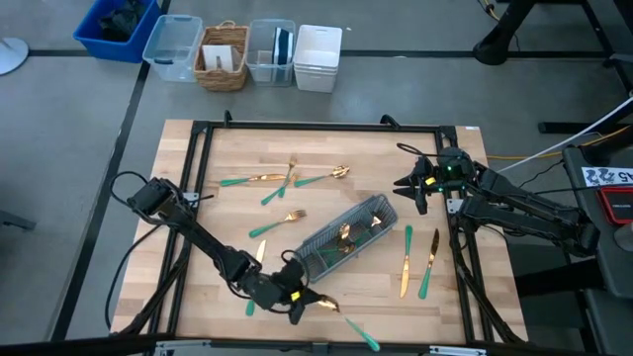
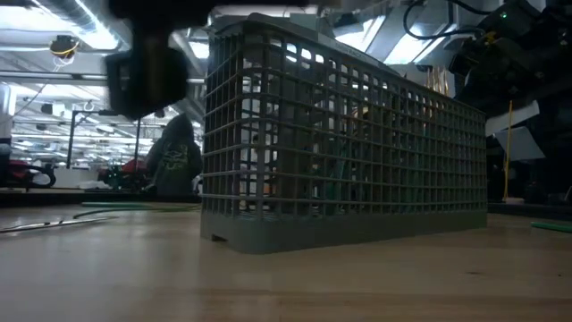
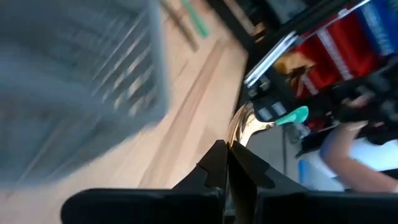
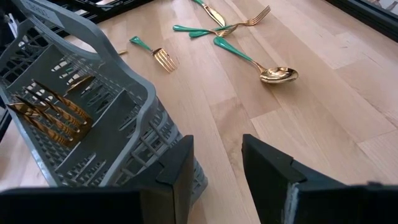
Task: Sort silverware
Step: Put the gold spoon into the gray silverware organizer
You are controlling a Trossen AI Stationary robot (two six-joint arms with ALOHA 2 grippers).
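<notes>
In the middle of the putting-away step: gripping one gold-and-teal piece of silverware (image 3: 249,127) in the shut left pincer (image 3: 227,163), with the teal end sticking out past the fingertips. Hard to tell whether fork, spoon or knife. Close by that pincer, just off to one side, the grey caddy (image 1: 346,237) on the tabletop (image 1: 247,148), with a few gold heads showing inside. Next, most likely: carrying the held piece over the top of the caddy, lining it up with the slot for its own kind, tipping it down, then letting go gently. Calls for care not to bump the caddy wall or drop into the wrong slot. On the far side of the caddy from the left pincer, the right pincer (image 4: 217,168), partly open and holding nothing. Out in front of that one, a spoon (image 4: 278,74) and a fork (image 4: 163,59) lying flat, with more pieces farther off. Plenty of loose pieces to pick up, so probably not halfway done.
</notes>
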